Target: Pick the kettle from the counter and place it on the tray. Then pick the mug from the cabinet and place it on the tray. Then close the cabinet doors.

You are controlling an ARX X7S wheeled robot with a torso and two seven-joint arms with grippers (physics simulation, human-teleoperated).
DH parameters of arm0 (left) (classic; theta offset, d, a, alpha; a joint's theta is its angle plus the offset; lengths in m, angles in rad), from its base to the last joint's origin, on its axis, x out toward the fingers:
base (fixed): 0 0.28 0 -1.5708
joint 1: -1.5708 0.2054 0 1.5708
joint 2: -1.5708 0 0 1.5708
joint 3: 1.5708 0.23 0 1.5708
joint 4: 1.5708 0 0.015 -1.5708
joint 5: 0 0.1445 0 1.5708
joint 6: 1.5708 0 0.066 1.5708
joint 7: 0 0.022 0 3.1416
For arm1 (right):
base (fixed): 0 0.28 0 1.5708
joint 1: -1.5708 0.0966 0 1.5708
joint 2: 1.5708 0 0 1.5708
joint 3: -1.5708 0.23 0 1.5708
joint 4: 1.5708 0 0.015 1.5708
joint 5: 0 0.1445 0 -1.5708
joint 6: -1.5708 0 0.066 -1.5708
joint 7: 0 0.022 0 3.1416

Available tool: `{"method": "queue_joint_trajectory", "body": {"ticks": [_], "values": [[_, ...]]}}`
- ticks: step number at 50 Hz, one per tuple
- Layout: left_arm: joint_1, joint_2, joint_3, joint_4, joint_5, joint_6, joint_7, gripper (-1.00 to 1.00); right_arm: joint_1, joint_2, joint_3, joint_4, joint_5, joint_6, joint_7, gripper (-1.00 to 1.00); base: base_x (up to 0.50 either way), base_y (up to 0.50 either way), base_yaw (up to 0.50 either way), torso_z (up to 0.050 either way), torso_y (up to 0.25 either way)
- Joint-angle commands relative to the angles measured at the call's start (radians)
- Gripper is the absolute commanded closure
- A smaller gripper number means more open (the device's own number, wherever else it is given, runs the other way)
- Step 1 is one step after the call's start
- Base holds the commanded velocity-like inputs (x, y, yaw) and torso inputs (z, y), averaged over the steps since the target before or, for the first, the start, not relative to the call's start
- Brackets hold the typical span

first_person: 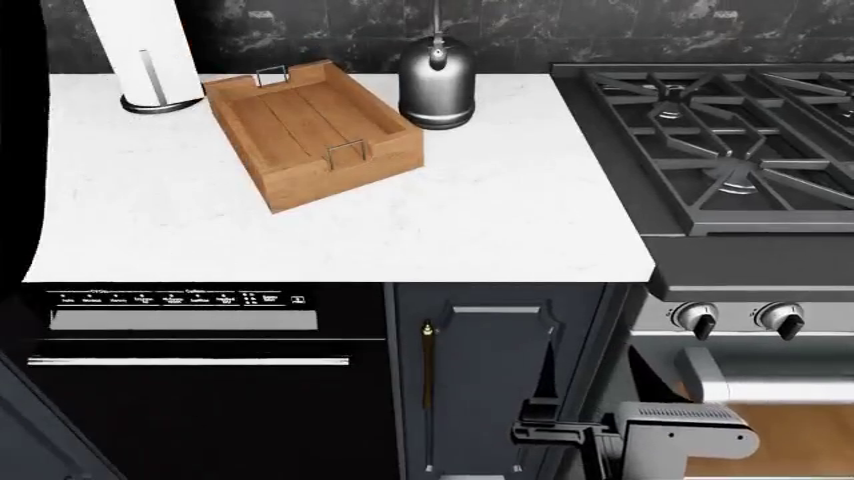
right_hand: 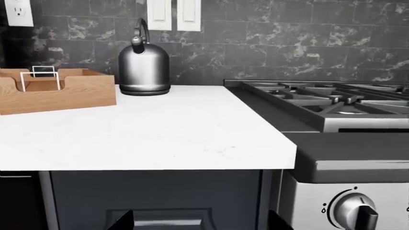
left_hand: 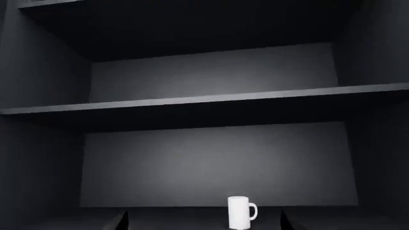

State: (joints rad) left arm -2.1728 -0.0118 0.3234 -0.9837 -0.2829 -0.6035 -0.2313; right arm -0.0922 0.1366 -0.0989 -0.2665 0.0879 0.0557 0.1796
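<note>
The white marble-look tabletop (first_person: 400,220) fills the middle of the head view, backed by a dark veined tile wall (right_hand: 288,43) that carries two white switch plates (right_hand: 174,14) and a white outlet (right_hand: 19,12). The kettle (first_person: 437,85) stands upright at the tabletop's 12 o'clock edge, close against the wall. The tray (first_person: 314,130) sits just beside it at about 9 o'clock from the kettle, turned at an angle, nothing inside, a wire handle at each short end. A white paper-towel roll (first_person: 140,50) stands at roughly 10 o'clock of the tabletop, near the tray's far corner. A black gas hob (first_person: 721,130) adjoins the tabletop at 3 o'clock, with two knobs (first_person: 734,318) on its front below. Under the tabletop are a dark dishwasher front (first_person: 187,340) and a grey cabinet door (first_person: 481,380).

The left wrist view looks into a dark shelved cabinet (left_hand: 211,100), where the mug (left_hand: 240,212) stands upright on the lowest shelf.

The right claw (first_person: 534,435) hangs low in front of the cabinet door; whether it is apart or together I cannot tell. The left claw's state I cannot tell either.
</note>
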Motion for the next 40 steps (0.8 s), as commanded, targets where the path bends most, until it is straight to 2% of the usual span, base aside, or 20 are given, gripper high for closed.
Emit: {"method": "queue_joint_trajectory", "body": {"ticks": [1,7,17,26,34,40], "values": [[-0.183,0.012,0.091,-0.229,-0.040,-0.059,-0.025,-1.00,-0.006,0.012,-0.005,-0.007,0.008,-0.009,0.012,-1.00,0.00,0.00,0.00,0.050,0.008],[-0.183,0.012,-0.024,-0.201,0.008,-0.118,-0.024,-1.00,-0.008,0.017,-0.007,-0.012,0.012,-0.009,0.019,-1.00,0.00,0.00,0.00,0.025,0.003],[-0.183,0.012,-0.099,-0.151,-0.042,-0.192,-0.057,-1.00,-0.012,0.022,-0.013,-0.016,0.022,-0.012,0.027,-1.00,0.00,0.00,0.00,0.000,0.000],[-0.183,0.012,-0.092,-0.116,-0.095,-0.221,-0.061,-1.00,-0.016,0.027,-0.012,-0.024,0.042,-0.013,0.031,-1.00,0.00,-0.01,0.00,0.000,0.000],[-0.183,0.012,-0.083,-0.101,-0.122,-0.244,-0.069,-1.00,-0.016,0.035,-0.009,-0.032,0.051,-0.014,0.038,-1.00,0.00,-0.37,0.00,0.000,0.000],[-0.183,0.012,-0.066,-0.103,-0.114,-0.244,-0.051,-1.00,-0.005,0.086,0.038,-0.249,0.068,0.160,0.080,-1.00,0.00,0.00,0.00,0.000,0.000]]}}
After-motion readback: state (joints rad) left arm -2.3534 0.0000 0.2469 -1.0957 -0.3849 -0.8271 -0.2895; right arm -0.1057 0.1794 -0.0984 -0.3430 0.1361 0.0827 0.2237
